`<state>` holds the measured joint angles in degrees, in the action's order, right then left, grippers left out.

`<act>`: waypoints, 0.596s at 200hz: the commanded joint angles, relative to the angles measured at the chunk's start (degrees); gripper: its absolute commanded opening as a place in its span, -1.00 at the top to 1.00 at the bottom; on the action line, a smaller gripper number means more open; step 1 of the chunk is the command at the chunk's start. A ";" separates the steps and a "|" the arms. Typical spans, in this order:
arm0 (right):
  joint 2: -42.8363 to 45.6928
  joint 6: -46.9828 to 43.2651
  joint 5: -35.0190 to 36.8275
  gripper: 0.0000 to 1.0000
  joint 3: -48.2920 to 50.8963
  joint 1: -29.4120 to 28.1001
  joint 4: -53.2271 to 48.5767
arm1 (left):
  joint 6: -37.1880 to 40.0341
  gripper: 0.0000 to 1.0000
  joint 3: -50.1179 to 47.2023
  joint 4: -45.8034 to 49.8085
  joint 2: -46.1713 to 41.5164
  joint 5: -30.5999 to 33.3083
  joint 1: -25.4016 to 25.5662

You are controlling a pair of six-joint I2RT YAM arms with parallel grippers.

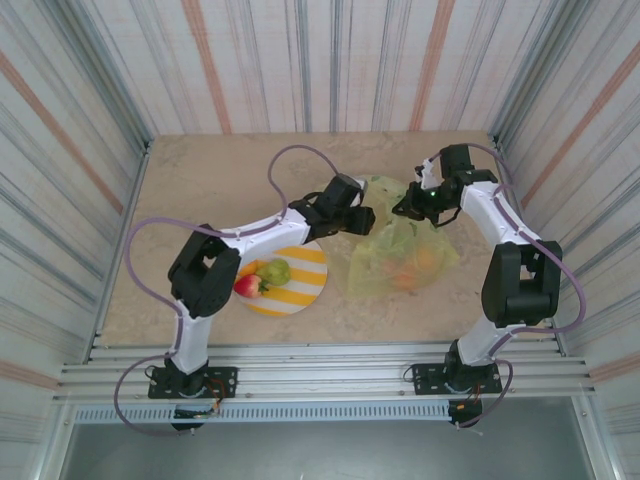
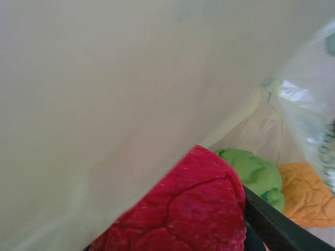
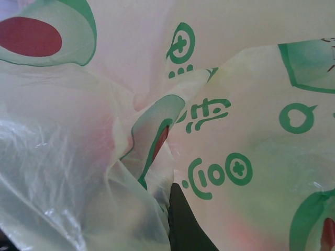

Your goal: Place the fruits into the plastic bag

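Rim of plastic bag (image 1: 400, 262), centre-right in top view, pinched tight in my right gripper (image 1: 408, 207) so mouth gapes. My left gripper (image 1: 362, 218) reaches in; red fruit (image 2: 193, 209), lower wrist frame, against finger. Clamped or loosening, cannot tell.

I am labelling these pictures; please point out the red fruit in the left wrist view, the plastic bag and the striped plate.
red fruit (image 2: 183, 209), left wrist view, its wrinkled skin.
plastic bag (image 1: 375, 265), top view, its left wall.
striped plate (image 1: 305, 288), top view, bare part near its right rim.
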<state>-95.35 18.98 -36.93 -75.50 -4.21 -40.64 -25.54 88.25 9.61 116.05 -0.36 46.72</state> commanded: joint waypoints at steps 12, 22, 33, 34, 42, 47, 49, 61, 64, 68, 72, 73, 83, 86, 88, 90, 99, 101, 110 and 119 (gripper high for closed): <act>0.20 -0.30 -1.57 1.00 -0.01 -1.04 -0.31 | -0.89 -0.33 4.57 -3.90 3.66 -0.39 0.89; 0.08 -0.35 -1.54 1.00 -0.15 -1.11 -0.34 | -1.26 -0.35 5.54 -3.99 6.14 -0.97 1.08; 0.14 -0.39 -1.44 1.00 -0.12 -1.11 -0.40 | -1.64 -0.37 6.17 -4.20 6.95 -1.39 1.15; 0.15 -0.42 -1.42 1.00 -0.06 -1.09 -0.40 | -1.67 -0.37 6.20 -4.22 7.02 -1.40 1.17; 0.11 -0.48 -1.42 1.00 -0.14 -1.09 -0.49 | -2.03 -0.41 6.41 -4.26 7.51 -1.58 1.18; 0.11 -0.52 -1.44 1.00 -0.09 -1.14 -0.45 | -2.14 -0.43 6.53 -4.25 7.61 -1.60 1.18; 0.13 -0.53 -1.41 1.00 -0.15 -1.13 -0.48 | -2.14 -0.43 6.51 -4.31 7.72 -1.65 1.18; 0.14 -0.70 -1.37 1.00 -0.07 -1.07 -0.58 | -2.25 -0.48 6.41 -4.27 7.74 -1.44 1.18; 0.11 -0.70 -1.34 1.00 -0.07 -1.11 -0.58 | -2.24 -0.49 6.41 -4.25 7.66 -1.44 1.18; 0.08 -0.70 -1.31 1.00 -0.06 -1.08 -0.64 | -2.20 -0.51 6.33 -4.24 7.57 -1.39 1.18; 0.03 -0.78 -1.33 1.00 -0.06 -1.08 -0.66 | -2.13 -0.53 6.24 -4.24 7.46 -1.38 1.14; 0.01 -0.78 -1.32 1.00 -0.07 -1.07 -0.66 | -2.18 -0.53 6.24 -4.24 7.40 -1.34 1.16; -0.01 -0.79 -1.31 1.00 -0.01 -0.99 -0.66 | -2.24 -0.57 5.85 -4.27 6.92 -1.40 1.04; 0.03 -0.83 -1.31 1.00 -0.07 -0.98 -0.66 | -2.28 -0.58 5.76 -4.25 6.74 -1.47 1.08; -0.04 -0.87 -1.24 1.00 -0.08 -1.02 -0.67 | -2.31 -0.59 5.72 -4.25 6.62 -1.53 1.09; -0.02 -0.87 -1.29 1.00 -0.06 -1.03 -0.67 | -2.25 -0.60 5.60 -4.29 6.46 -1.56 1.09; -0.01 -0.88 -1.22 1.00 0.05 -0.99 -0.67 | -2.15 -0.64 5.31 -4.13 5.83 -1.64 1.09; -0.01 -0.88 -1.22 1.00 0.08 -1.02 -0.67 | -2.15 -0.65 5.17 -4.08 5.67 -1.70 1.09; -0.05 -0.88 -1.22 1.00 0.18 -1.00 -0.60 | -2.12 -0.68 4.84 -3.88 4.96 -1.89 1.00; -0.11 -0.88 -1.22 1.00 0.36 -1.00 -0.50 | -2.15 -0.70 4.37 -3.63 4.37 -2.37 1.00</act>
<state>-95.35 18.98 -37.43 -75.50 -4.97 -40.53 -27.29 92.79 6.09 123.11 -1.83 47.40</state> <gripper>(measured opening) 0.046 0.837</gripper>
